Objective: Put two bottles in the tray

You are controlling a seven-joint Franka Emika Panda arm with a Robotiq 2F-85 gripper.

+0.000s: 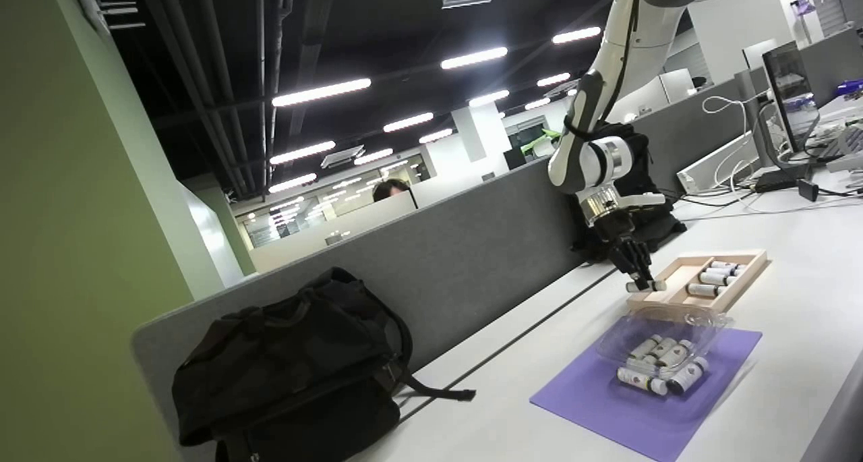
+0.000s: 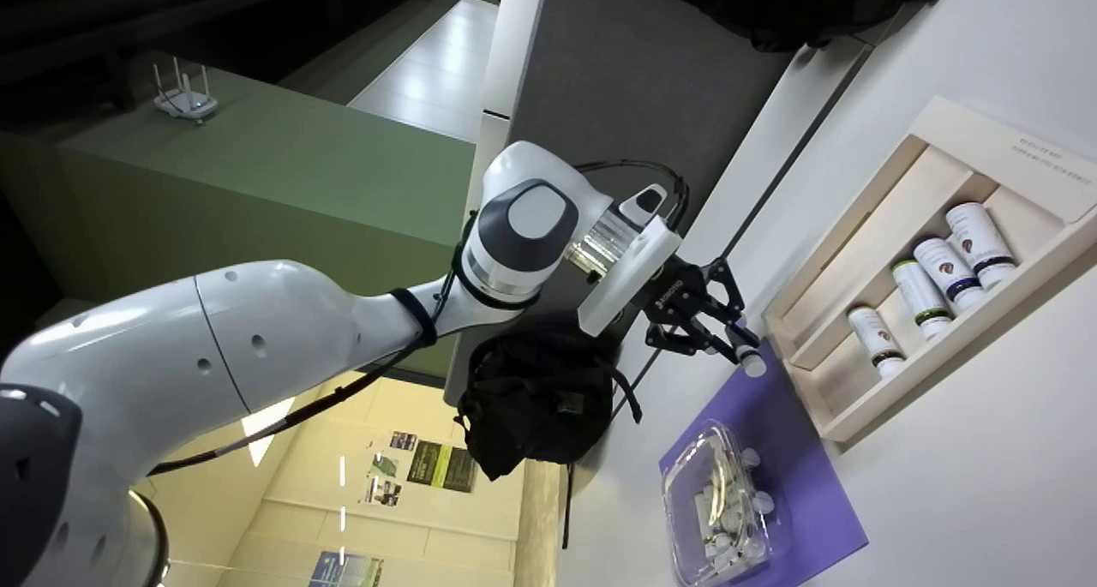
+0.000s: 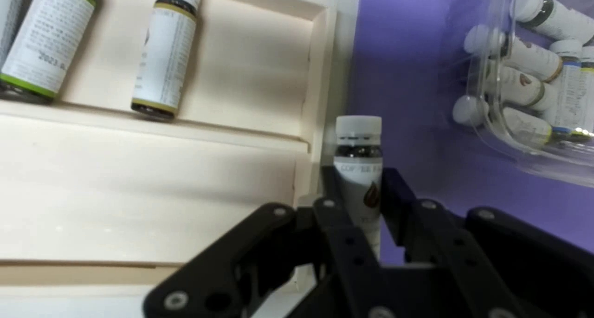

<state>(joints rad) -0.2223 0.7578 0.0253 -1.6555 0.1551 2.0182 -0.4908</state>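
Note:
My gripper (image 3: pixel 359 178) is shut on a whitish bottle (image 3: pixel 358 139) with a white cap, held about its label. In the wrist view the held bottle lies over the strip between the tray (image 3: pixel 153 178) and the purple mat. The gripper (image 1: pixel 644 281) and held bottle (image 1: pixel 659 286) are above the table by the tray's end (image 1: pixel 681 272). The gripper also shows in an exterior view (image 2: pixel 739 347). Several bottles (image 2: pixel 919 296) lie in one long compartment of the tray (image 2: pixel 866 244); the compartment beside it is bare. One tray bottle (image 3: pixel 162 60) lies nearest the gripper.
A clear plastic box (image 2: pixel 686 527) with several bottles (image 1: pixel 664 351) stands on the purple mat (image 1: pixel 593 391), beside the tray. Some caps show past its rim. A grey partition (image 1: pixel 472 246) runs along the table, with black backpacks (image 1: pixel 290 367) against it.

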